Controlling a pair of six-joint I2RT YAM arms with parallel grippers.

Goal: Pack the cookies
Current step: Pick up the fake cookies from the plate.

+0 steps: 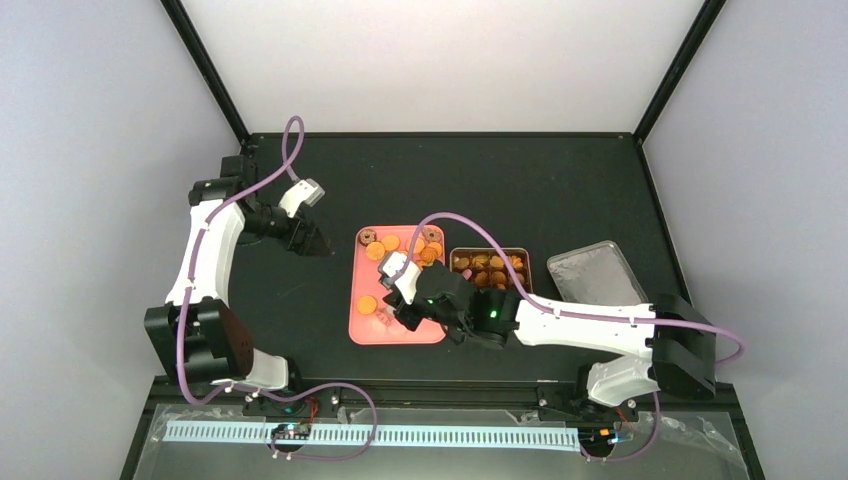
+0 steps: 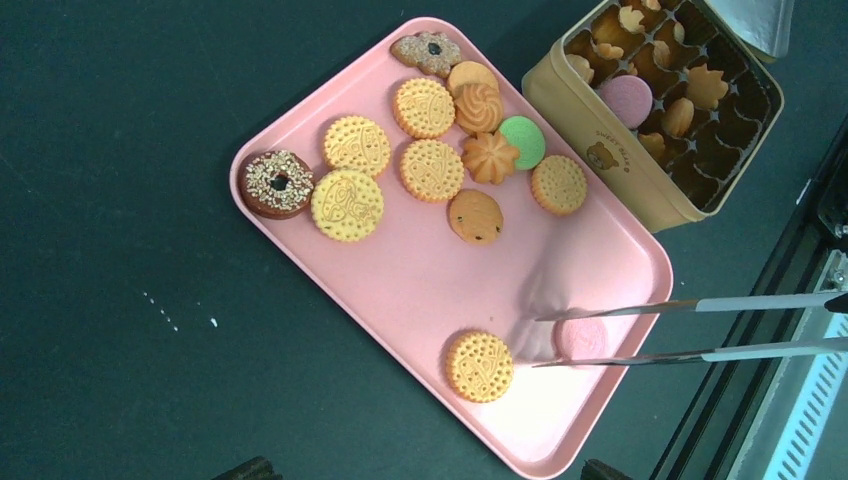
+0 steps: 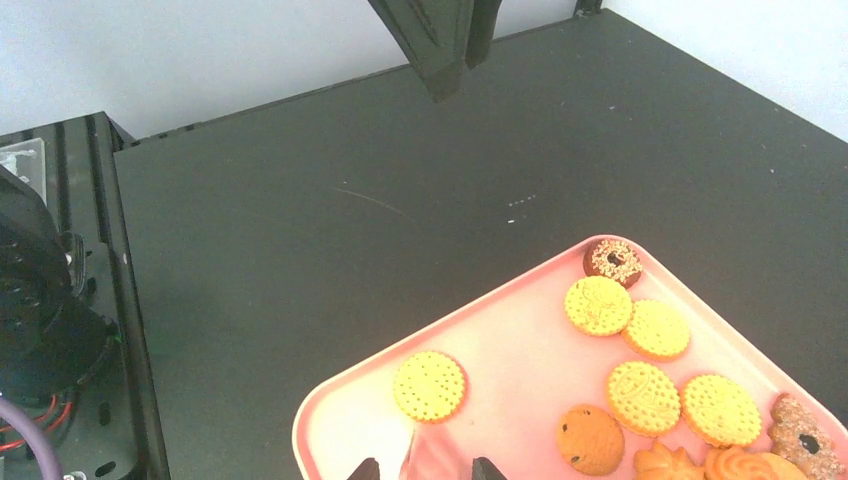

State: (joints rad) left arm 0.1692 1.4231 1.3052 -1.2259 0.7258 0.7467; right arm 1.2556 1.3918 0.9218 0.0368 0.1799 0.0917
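Observation:
Several cookies (image 2: 431,168) lie at the far end of a pink tray (image 2: 420,290), with one yellow cookie (image 2: 479,366) alone near its near end. My right gripper (image 3: 425,468) is shut on metal tongs (image 2: 690,328). The tong tips stand on either side of a pink cookie (image 2: 580,337) that lies on the tray. An open tan tin (image 2: 600,150) beside the tray holds more cookies (image 2: 627,100). My left gripper (image 2: 425,470) is open and empty, raised left of the tray (image 1: 398,330) in the top view (image 1: 310,240).
The tin's grey lid (image 1: 597,270) lies on the black table, to the right of the tin (image 1: 490,250). The right arm (image 1: 560,322) reaches across the table's front over the tray's near end.

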